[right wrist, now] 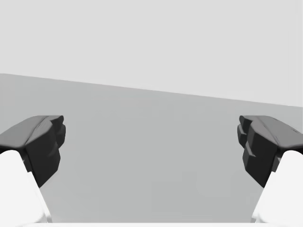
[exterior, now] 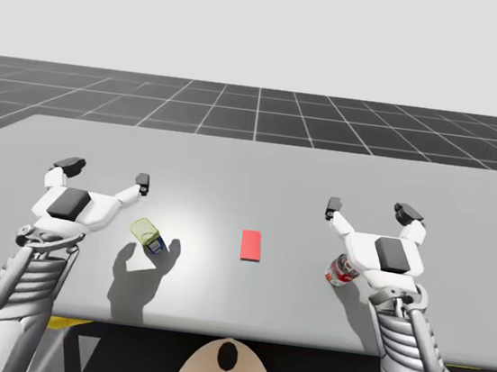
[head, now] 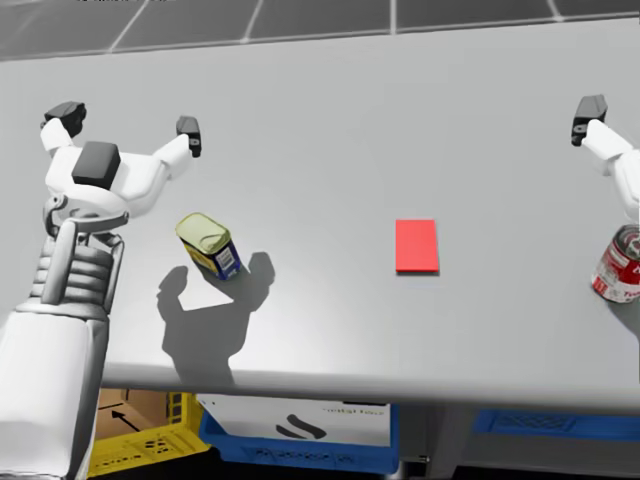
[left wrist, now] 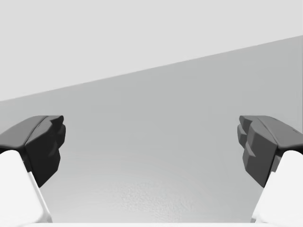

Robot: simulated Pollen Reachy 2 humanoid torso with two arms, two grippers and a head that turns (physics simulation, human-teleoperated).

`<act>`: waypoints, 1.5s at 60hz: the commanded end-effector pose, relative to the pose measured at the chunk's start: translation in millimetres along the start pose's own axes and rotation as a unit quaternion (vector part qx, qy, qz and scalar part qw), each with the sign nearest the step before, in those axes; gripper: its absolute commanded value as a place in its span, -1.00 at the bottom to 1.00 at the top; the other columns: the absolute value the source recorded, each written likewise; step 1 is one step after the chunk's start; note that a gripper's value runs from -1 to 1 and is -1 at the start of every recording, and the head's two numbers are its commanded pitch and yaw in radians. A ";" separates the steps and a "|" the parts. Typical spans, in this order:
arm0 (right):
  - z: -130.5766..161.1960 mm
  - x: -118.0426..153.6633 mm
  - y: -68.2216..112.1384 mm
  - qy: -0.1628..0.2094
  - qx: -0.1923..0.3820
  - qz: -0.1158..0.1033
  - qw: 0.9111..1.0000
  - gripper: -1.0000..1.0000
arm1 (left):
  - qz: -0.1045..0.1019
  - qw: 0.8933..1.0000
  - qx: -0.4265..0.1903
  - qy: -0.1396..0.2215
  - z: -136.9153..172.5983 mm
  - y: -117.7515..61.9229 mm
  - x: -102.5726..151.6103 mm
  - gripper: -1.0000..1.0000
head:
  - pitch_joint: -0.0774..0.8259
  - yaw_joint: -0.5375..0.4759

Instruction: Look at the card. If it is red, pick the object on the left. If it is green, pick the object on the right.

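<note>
- Nearest row on the grey table (exterior: 251, 164): a squat yellow-topped tin can with a blue label (head: 208, 243) on the left, a flat red card (head: 417, 246) in the middle and a red-and-white round can (head: 618, 262) on the right. The card is red, so I reckon the yellow-and-blue tin is the one to grab.
- That tin looks tilted rather than sitting flat, though I can't say for sure. If it is, it could roll or squirt out of a sloppy pinch.
- Main worry: my left gripper (exterior: 105, 176) hovers beyond the tin and off to its outer side, fingers spread wide and empty. Its wrist view has just bare table ahead. It needs to come back and inward, and dropping without lining up would clip the tin and knock it over.
- My right gripper (exterior: 370, 208) is spread wide and empty too, with the red-and-white can just under that wrist. A stray move there bumps the wrong can.
- Nothing blocks the way, and the card lies well apart from the tin.
- Under the near table edge are a yellow crate (head: 140, 440), a blue bin (head: 300, 458) and a white box (head: 300, 420), all out of reach.
- Far off is the dark grid floor (exterior: 258, 110).
</note>
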 end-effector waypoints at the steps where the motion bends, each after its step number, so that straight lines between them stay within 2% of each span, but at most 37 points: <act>1: 1.4 0.2 2.5 0.003 0.003 -0.007 1.000 -1.00 | 0.001 1.000 0.000 0.002 -0.1 -1.3 -0.7 -1.00 | 0.76 0.58; 10: 1.5 0.1 3.9 0.004 0.004 -0.011 1.000 -1.00 | 0.005 1.000 -0.002 0.001 0.4 -1.8 0.3 -1.00 | 0.78 0.74; 23: 1.4 -2.2 5.0 0.009 0.003 -0.013 1.000 -1.00 | 0.015 1.000 -0.011 -0.002 4.8 -7.2 3.4 -1.00 | 0.78 0.82; 27: 1.4 -3.3 5.4 0.010 0.003 -0.013 1.000 -1.00 | 0.026 0.999 -0.019 -0.005 8.3 -9.4 5.7 -1.00 | 0.77 0.81; 35: -0.1 -6.9 4.7 0.014 -0.001 -0.011 1.000 -1.00 | 0.082 0.996 -0.043 -0.002 25.0 -3.8 19.8 -1.00 | 0.74 0.78; 44: -2.8 -9.9 3.4 0.018 -0.005 -0.010 1.000 -1.00 | 0.109 0.988 -0.110 0.010 47.9 4.0 16.2 -1.00 | 0.74 0.78; 47: -2.6 -10.1 3.7 0.019 -0.006 -0.010 1.000 -1.00 | 0.113 0.982 -0.148 0.031 59.1 7.1 9.6 -1.00 | 0.74 0.78; 52: -3.4 -10.5 3.7 0.017 -0.007 -0.008 1.000 -1.00 | 0.101 0.975 -0.192 0.052 75.7 10.2 -0.5 -1.00 | 0.75 0.78; 56: -4.0 -11.0 3.9 0.017 -0.007 -0.007 1.000 -1.00 | 0.082 0.973 -0.208 0.054 87.3 11.8 -6.8 -1.00 | 0.75 0.79; 64: -4.7 -11.3 4.3 0.015 -0.008 -0.005 1.000 -1.00 | 0.060 0.968 -0.235 0.064 107.6 15.2 -23.8 -1.00 | 0.74 0.80; 69: -5.7 -11.3 3.9 0.013 -0.008 -0.004 1.000 -1.00 | 0.062 0.965 -0.242 0.083 113.0 16.1 -41.8 -1.00 | 0.73 0.79; 80: -6.2 -11.2 3.8 0.011 -0.008 -0.003 1.000 -1.00 | 0.097 0.960 -0.237 0.117 101.6 17.0 -75.0 -1.00 | 0.72 0.80; 90: -6.5 -11.5 3.8 0.010 -0.010 -0.002 1.000 -1.00 | 0.094 0.958 -0.238 0.131 85.9 14.0 -86.0 -1.00 | 0.72 0.80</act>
